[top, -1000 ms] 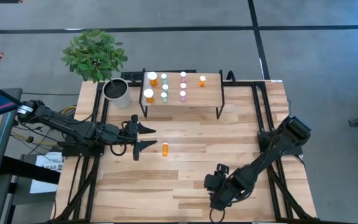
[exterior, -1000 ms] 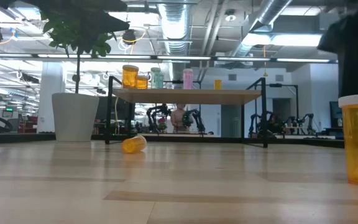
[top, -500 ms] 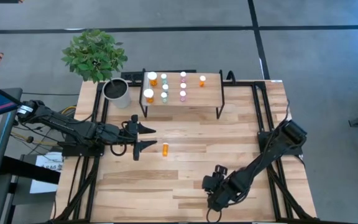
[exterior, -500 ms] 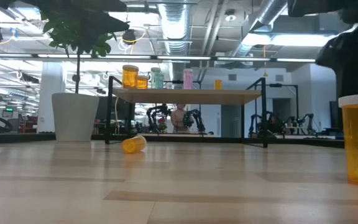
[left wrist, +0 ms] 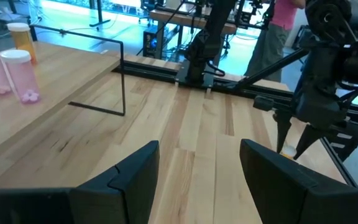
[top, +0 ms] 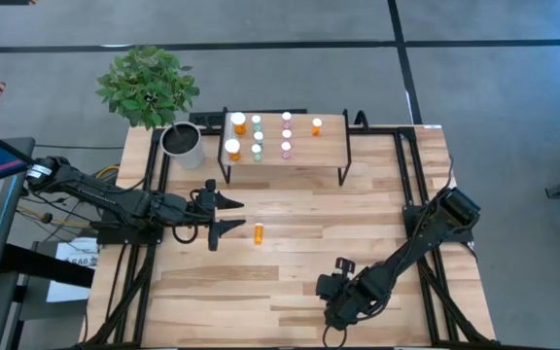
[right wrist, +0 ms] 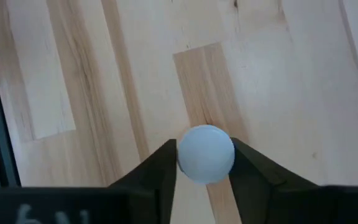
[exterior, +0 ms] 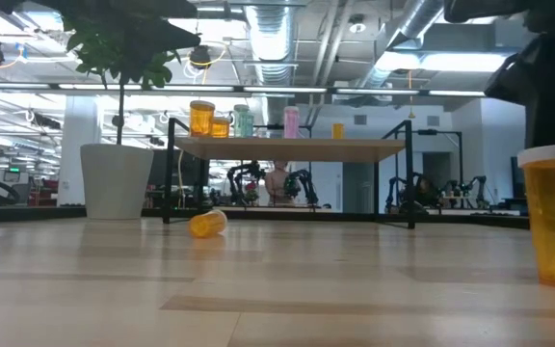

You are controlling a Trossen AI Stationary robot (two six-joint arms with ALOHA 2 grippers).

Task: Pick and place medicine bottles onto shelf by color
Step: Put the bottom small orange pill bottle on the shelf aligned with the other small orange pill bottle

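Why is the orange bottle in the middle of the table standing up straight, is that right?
No, that orange bottle is lying on its side, not standing up; the low view shows it tipped over on the table in front of the shelf.

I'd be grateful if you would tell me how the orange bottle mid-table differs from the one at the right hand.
The mid-table bottle lies on its side; the near bottle stands upright. The first lies free of both hands, ahead of the open left hand; the second sits between the right hand fingers, white cap up. In the low view the first looks tiny and far, the second large and close. Both are orange and off the shelf.
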